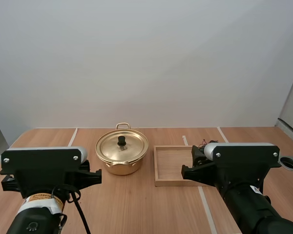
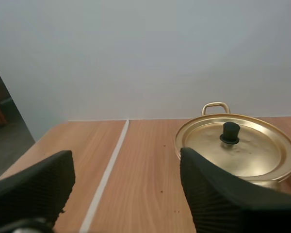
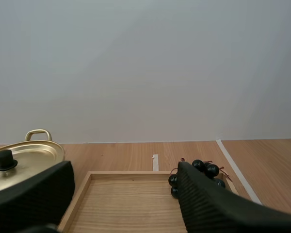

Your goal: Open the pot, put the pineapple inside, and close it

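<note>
Pot (image 1: 121,168): one, lidded, mid tabletop (image 1: 136,209), ahead-right of left gripper (image 2: 123,165), jaws parted. One wooden tray (image 1: 156,165); one grape bunch (image 3: 206,170) in its far right corner, past right gripper (image 3: 125,170), jaws parted.

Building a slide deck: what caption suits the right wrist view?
Right gripper, jaws open, faces a wooden tray with dark grapes at its far corner, closed pot beside it.
</note>
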### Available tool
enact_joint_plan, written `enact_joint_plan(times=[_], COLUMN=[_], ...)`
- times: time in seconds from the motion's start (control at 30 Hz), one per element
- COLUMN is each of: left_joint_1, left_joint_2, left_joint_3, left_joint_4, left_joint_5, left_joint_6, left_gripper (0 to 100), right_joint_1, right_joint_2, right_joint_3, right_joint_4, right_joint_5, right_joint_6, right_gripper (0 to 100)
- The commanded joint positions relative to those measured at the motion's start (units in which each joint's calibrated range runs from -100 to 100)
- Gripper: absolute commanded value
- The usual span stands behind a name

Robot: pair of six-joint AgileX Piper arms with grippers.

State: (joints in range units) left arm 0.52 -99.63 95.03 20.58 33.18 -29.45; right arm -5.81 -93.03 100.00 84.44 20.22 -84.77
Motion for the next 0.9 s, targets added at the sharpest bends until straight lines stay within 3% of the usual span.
enact_joint_plan(times=[0.0, 0.23, 0.5, 0.6, 0.73, 0.87], left_joint_1=[-0.11, -0.11, -0.11, -0.11, -0.11, -0.11], left_joint_2=[-0.3, -0.3, -0.3, -0.3, -0.3, -0.3], left_joint_3=[0.1, 1.5, 1.8, 1.8, 1.8, 2.0], left_joint_4=[-3.6, -5.8, -5.7, -4.4, -4.3, -4.7], left_joint_5=[0.1, 2.5, 1.9, 1.6, 0.8, 0.8], left_joint_6=[-0.2, -0.9, -1.0, -1.0, -1.0, -1.0], left_gripper=[100, 97, 2, 0, 0, 0], right_joint_1=[-0.1, -0.1, -0.1, -0.1, 0.7, 1.5], right_joint_2=[-0.3, -0.3, -0.3, -0.3, -0.3, -0.2], right_joint_3=[0.0, -0.2, -5.8, -5.8, -5.8, -5.8], right_joint_4=[0.5, -0.7, -0.7, -2.3, -21.9, -49.6], right_joint_5=[-0.3, -5.5, -21.2, -24.5, -22.1, -15.1], right_joint_6=[0.2, 0.2, 0.3, 2.4, 16.3, 42.1], right_gripper=[100, 100, 100, 100, 100, 100])
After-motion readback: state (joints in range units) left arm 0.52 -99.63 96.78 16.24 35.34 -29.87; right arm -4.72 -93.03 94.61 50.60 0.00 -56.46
